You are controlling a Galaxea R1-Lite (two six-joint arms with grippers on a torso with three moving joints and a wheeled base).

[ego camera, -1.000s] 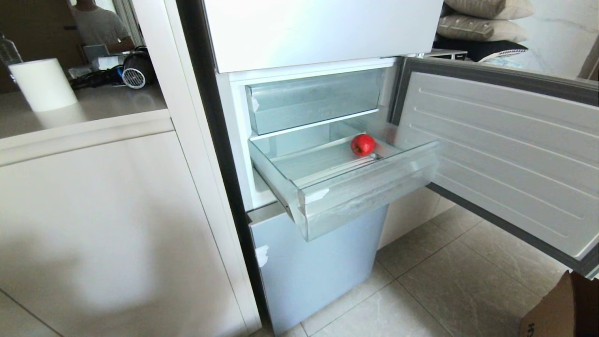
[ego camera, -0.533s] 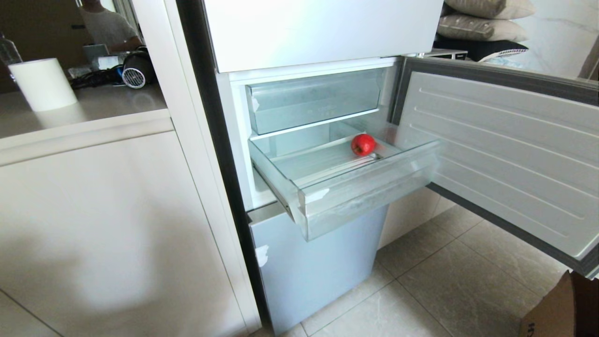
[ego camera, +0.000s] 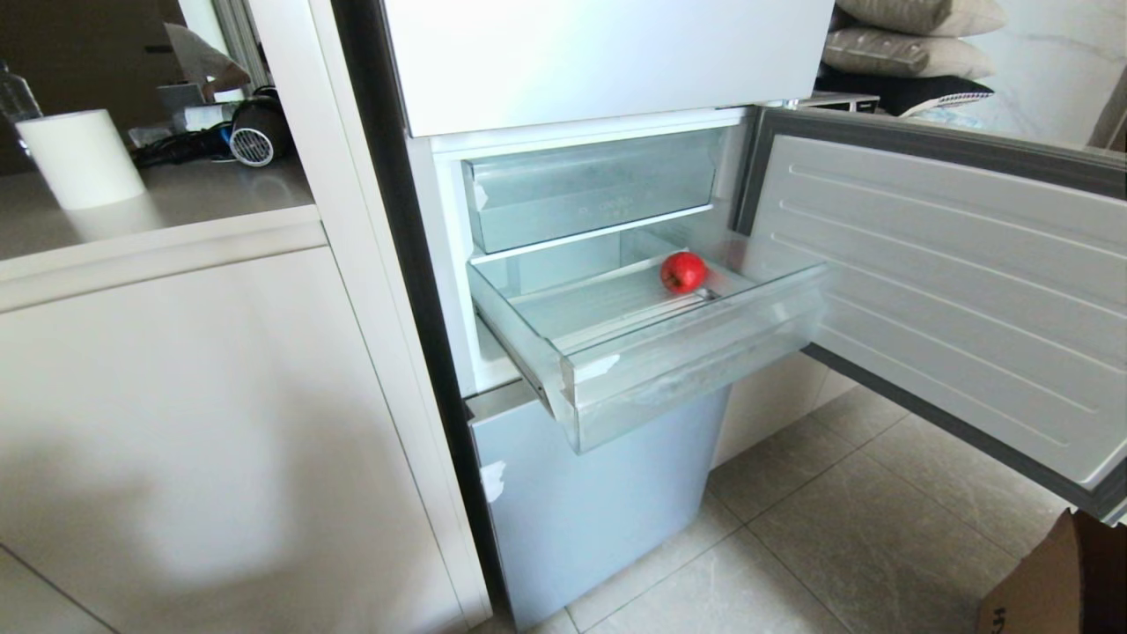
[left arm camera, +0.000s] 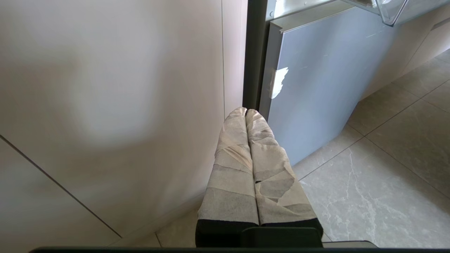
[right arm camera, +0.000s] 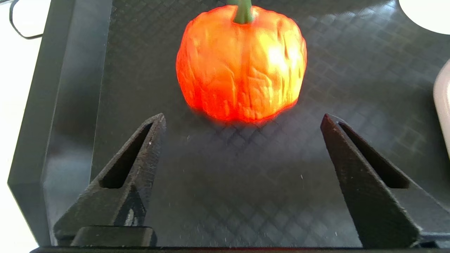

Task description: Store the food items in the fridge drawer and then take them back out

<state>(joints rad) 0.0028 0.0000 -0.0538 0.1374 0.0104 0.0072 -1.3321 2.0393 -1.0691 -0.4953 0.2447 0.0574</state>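
1. The fridge drawer (ego camera: 669, 352) stands pulled out, and the red fruit (ego camera: 683, 271) lies in it near the back right corner, in the same place as one second ago.
2. The person (ego camera: 204, 60) behind the counter has moved; now only a sleeve and an arm show.
3. The right gripper (right arm camera: 242, 121) has its fingers wide apart above a dark tray (right arm camera: 81, 88), just before an orange pumpkin-like item (right arm camera: 241, 63), not touching it.
4. The left gripper (left arm camera: 246, 111) hangs near the floor with its taped fingers pressed together, holding nothing.

The person (ego camera: 204, 60) behind the counter shifted right.
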